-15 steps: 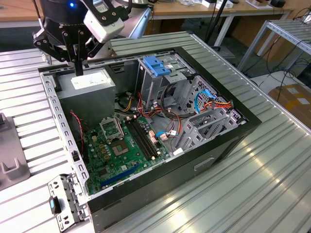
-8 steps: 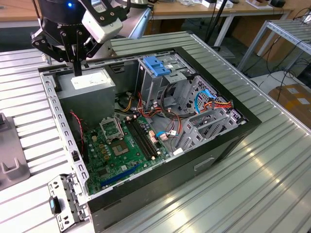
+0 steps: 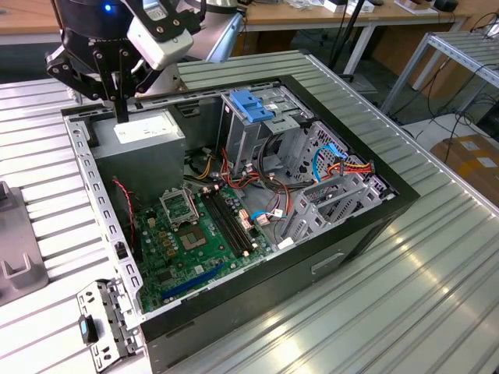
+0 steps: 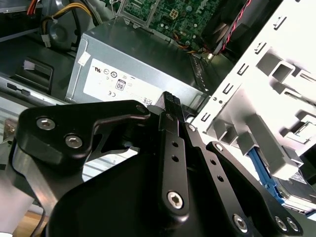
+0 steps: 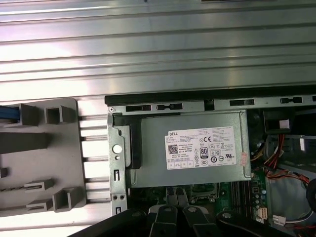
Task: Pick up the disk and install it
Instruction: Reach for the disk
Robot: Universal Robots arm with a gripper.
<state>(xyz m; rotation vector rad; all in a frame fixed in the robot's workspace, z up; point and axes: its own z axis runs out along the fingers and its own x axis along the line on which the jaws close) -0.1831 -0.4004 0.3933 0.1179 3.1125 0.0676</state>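
Closest to the cameras, the gripper (image 4: 172,103) hangs with its black fingers brought together and nothing between them, tips pointing down at the grey box (image 5: 187,148) with the white label, which sits in a corner of the open computer case (image 3: 257,312). In the exterior view the gripper is above that corner, near the case wall on the exterior view's left, not touching the box as far as can be judged. Just outside that wall a grey holder (image 5: 69,158) lies on the slatted metal table (image 3: 437,257). In the second wrist view the disk (image 4: 269,180) rests in this holder, blue rail toward the camera and dark body beyond it, well clear of the fingers. Judgement: the disk is stiff, flat and fairly dense for its size. The plastic rails should give better purchase than the smooth faces, so a hold across the two long blue edges looks safest. It should not be knocked or dropped. Farther off, inside the case, lies the green circuit board (image 3: 195,234), and beyond it the light-blue latch piece (image 3: 251,104) tops a grey metal cage. Count: one gripper, one disk, one holder, one labelled grey box, one case, one circuit board, one latch piece.
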